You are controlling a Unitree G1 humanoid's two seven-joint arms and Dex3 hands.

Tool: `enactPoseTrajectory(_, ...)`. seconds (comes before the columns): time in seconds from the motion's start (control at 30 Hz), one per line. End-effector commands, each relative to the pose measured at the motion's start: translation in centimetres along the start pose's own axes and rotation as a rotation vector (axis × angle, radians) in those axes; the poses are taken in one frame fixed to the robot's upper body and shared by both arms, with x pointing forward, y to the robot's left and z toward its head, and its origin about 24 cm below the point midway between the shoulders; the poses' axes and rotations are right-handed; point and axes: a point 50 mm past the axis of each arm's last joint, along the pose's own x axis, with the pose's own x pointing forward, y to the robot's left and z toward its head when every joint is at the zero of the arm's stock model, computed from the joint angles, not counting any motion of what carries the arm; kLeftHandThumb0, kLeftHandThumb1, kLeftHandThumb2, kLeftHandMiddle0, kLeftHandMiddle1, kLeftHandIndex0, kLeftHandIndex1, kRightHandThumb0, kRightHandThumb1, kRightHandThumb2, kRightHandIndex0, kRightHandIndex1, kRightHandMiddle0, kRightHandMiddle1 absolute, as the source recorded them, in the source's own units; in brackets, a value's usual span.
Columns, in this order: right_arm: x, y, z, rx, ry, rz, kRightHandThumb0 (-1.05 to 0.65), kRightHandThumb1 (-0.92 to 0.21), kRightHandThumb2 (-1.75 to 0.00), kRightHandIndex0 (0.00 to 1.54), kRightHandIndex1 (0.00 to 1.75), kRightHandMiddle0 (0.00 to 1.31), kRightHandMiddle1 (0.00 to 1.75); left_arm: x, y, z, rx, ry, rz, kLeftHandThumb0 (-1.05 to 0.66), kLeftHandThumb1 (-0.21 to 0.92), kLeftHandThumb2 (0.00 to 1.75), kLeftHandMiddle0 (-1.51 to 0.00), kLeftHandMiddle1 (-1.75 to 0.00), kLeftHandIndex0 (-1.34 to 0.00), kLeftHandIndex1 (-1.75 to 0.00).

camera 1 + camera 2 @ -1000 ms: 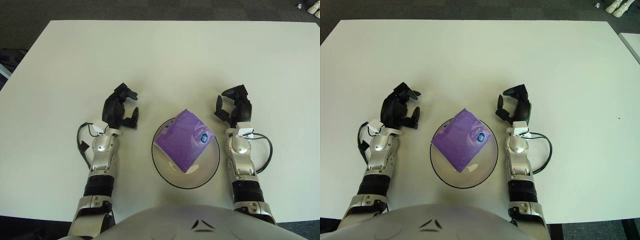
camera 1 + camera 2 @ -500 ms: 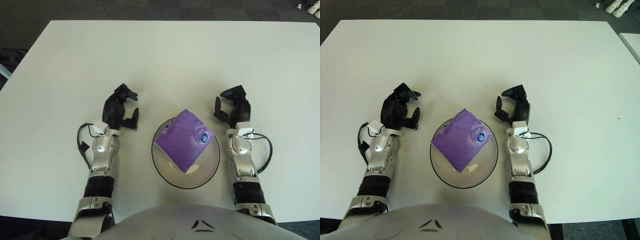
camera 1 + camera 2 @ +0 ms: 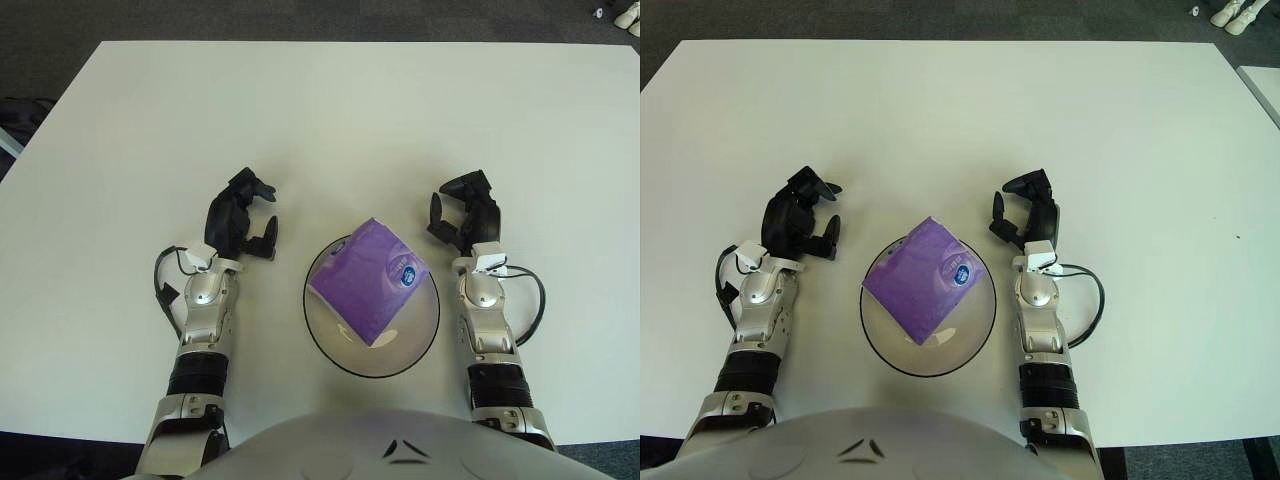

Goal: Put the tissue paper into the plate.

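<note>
White table on dark carpet, nothing on it but robot arms & the task things. Purple tissue pack lying inside plate, turned corner-up like a diamond, near corner hanging toward plate's front rim, small white-blue label on its right side. Plate close to robot's body, between both forearms. Left hand resting on table just left of plate, fingers loosely spread, holding nothing, apart from rim. Right hand on table just right of plate, fingers likewise relaxed & empty, not touching pack or plate. Judging by layout: placing looks done, step in hand = clean retreat & park. To do that well: keep both hands low & outward, away from rim, so no finger clips plate or nudges pack; no sweeping across the middle. Worth checking pack sits stable w/ corner not overhanging far enough to tip out; from here seems settled, though exact contact w/ plate bottom can't be told. Cable loops by each wrist best kept clear of rim during any move. No regrasp needed unless pack shifts.
</note>
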Motion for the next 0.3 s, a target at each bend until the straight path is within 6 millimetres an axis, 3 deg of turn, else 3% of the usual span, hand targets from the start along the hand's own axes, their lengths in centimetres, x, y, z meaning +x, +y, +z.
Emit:
enactPoseTrajectory(0.0, -1.86, -0.39, -2.78, -0.041, 0.165, 0.009, -0.38, -0.68, -0.86, 0.56, 1.34, 0.33, 1.75, -2.49, 0.03, -3.15, -0.049, 0.156, 0.031, -0.01, -0.08, 1.75, -0.91, -1.75, -0.72, -1.66)
enactPoseTrajectory(0.27, -1.97, -0.45, -2.70, -0.047, 0.168, 0.011, -0.38, -0.69, -0.85, 0.56, 1.34, 0.33, 1.75, -2.52, -0.06, -3.13, -0.045, 0.149, 0.031, -0.01, -0.08, 1.75, -0.91, -1.75, -0.73, -1.66)
